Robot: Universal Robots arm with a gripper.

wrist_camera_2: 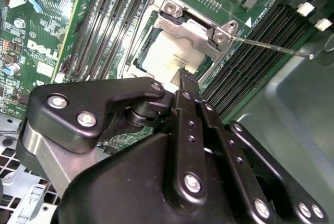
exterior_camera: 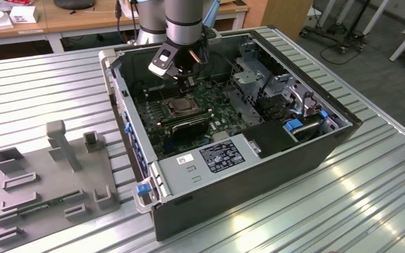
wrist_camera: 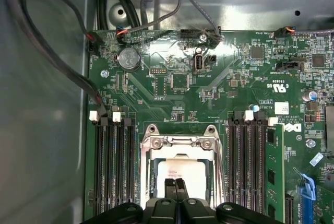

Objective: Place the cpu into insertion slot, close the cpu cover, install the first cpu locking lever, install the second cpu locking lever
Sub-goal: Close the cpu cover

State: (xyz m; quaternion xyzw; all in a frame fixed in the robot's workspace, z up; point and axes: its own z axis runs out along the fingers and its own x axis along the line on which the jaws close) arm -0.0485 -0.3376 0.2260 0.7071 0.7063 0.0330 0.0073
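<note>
Cpu sat in the slot inside the open case, with the cover down flat around it. One thin lever stuck out from the cover's corner over the memory slots. The jaws hung just above the cpu, pressed together with nothing between them. A grey fixture lay on the table at the exterior view's left.

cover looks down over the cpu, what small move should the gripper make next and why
Probably shift the shut gripper sideways toward the lever rod: the cpu cover already lies over the cpu, while that rod juts out free, unlatched.
</note>
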